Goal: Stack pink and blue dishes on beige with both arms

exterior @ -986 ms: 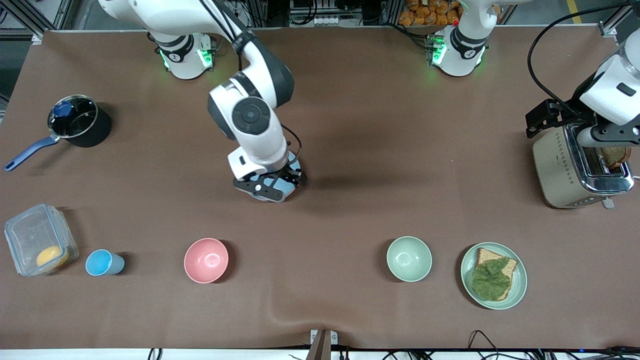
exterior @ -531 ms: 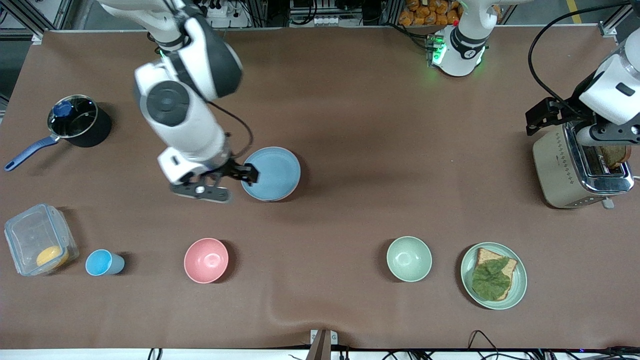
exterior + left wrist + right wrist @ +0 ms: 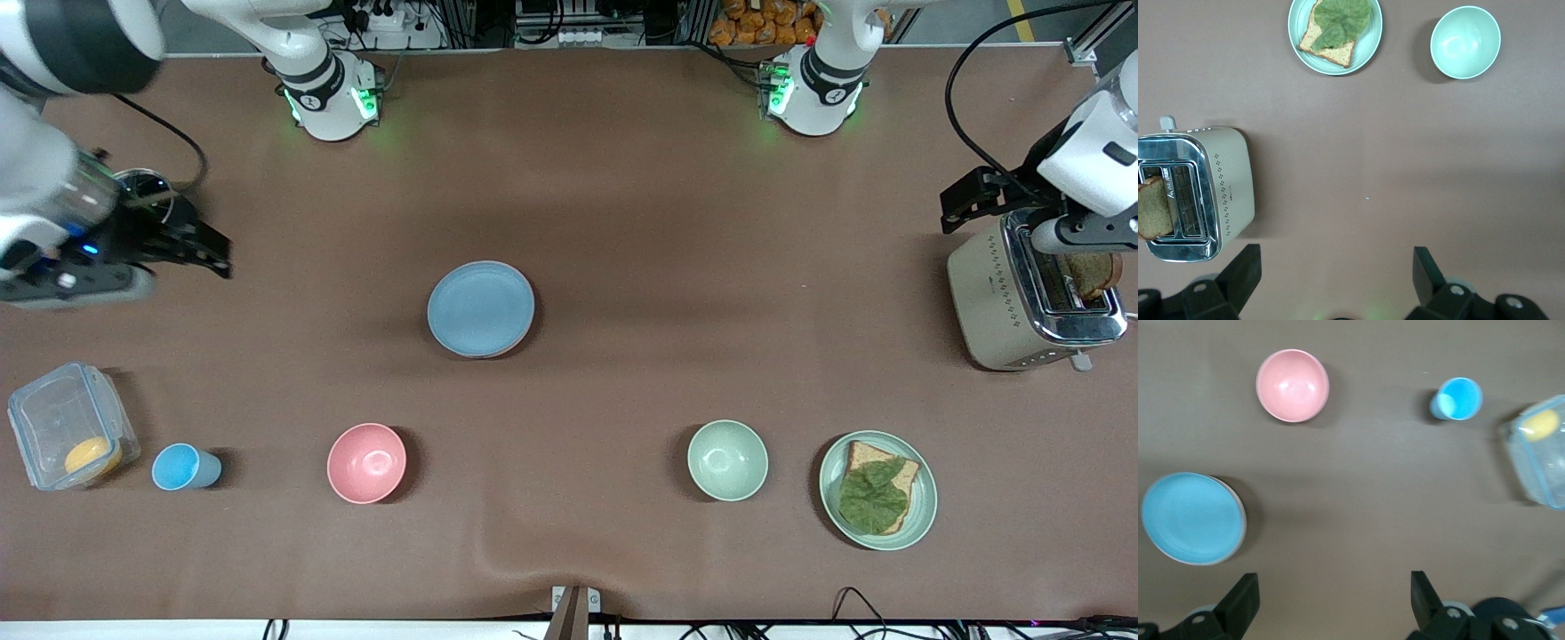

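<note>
The light blue plate point(image 3: 481, 308) lies flat in the middle of the table, also seen in the right wrist view point(image 3: 1191, 517). A thin pale edge shows under its rim; I cannot tell pink from beige there, and those two plates are otherwise hidden. My right gripper point(image 3: 209, 253) hangs open and empty over the saucepan at the right arm's end of the table, its fingers point(image 3: 1241, 600) wide apart. My left gripper point(image 3: 996, 213) is open and empty over the toaster's edge, with bare cloth between its fingers point(image 3: 1425, 270).
A dark saucepan point(image 3: 151, 184) sits partly under the right gripper. Nearer the camera stand a clear box point(image 3: 71, 422), a blue cup point(image 3: 182, 467), a pink bowl point(image 3: 366, 462), a green bowl point(image 3: 727, 460) and a green plate point(image 3: 927, 498) with toast. A toaster point(image 3: 1022, 302) holds bread.
The right arm has swung away from the blue plate toward its own end of the table, leaving the plate lying uncovered. The left arm has barely moved.
</note>
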